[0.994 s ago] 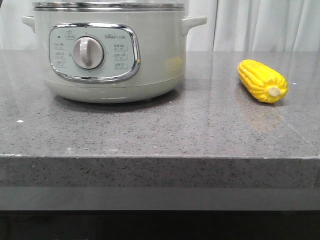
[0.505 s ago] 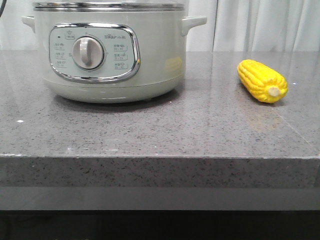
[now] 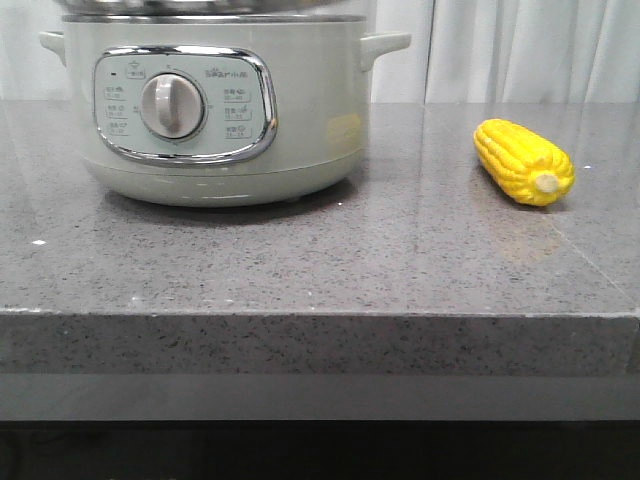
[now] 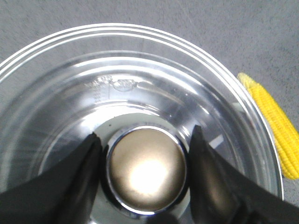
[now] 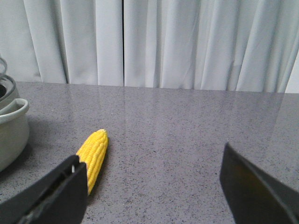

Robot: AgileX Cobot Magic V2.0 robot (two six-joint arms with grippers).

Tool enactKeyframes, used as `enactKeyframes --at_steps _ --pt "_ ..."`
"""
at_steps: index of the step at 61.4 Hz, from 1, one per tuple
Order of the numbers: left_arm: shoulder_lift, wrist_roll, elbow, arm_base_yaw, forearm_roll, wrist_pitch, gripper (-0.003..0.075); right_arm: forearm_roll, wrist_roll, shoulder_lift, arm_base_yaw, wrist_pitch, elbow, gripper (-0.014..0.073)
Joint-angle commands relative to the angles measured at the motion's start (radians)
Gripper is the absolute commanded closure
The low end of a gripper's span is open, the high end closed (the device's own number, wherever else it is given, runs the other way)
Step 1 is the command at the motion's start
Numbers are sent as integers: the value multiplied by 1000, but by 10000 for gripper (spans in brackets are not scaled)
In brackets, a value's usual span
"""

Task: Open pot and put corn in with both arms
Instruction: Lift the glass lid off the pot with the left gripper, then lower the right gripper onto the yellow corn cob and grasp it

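The pale-green pot (image 3: pixel 300 120) stands at the back left of the grey counter, its dial panel facing me. Its glass lid (image 4: pixel 140 70) fills the left wrist view. My left gripper (image 4: pixel 145 135) is over the lid, and its two black fingers (image 4: pixel 84 172) press on either side of the round chrome lid knob (image 4: pixel 147 170). The yellow corn (image 3: pixel 523 161) lies on the counter to the right of the pot, and also shows in the left wrist view (image 4: pixel 275 126). My right gripper (image 5: pixel 152 156) is wide open and empty, low over the counter, with the corn (image 5: pixel 93 154) just beyond one finger. Neither gripper shows in the front view.
White curtains (image 5: pixel 187 42) hang behind the counter. The counter's front edge (image 3: pixel 320 315) runs across the front view. One pot handle (image 5: pixel 14 109) shows at the side of the right wrist view.
In the front view the pot has shifted a little to the left and its lid rim looks slightly raised. The corn has not moved.
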Motion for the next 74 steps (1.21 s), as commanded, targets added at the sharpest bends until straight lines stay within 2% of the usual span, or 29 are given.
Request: enactKeyframes --at_steps 1,18,29,52,74 --pt "-111 1 -45 -3 -4 -95 638 -10 -1 18 -4 -69 -33 -2" --pt "-196 1 -35 11 38 -12 638 -10 -1 18 -4 -68 -33 -2" --pt "-288 2 71 58 50 -37 637 -10 -1 18 -4 -66 -33 -2" --pt "-636 2 506 200 52 -169 637 -10 -1 18 3 -66 -33 -2" --pt "-987 -7 895 219 52 -231 637 -10 -1 87 3 -58 -33 -2"
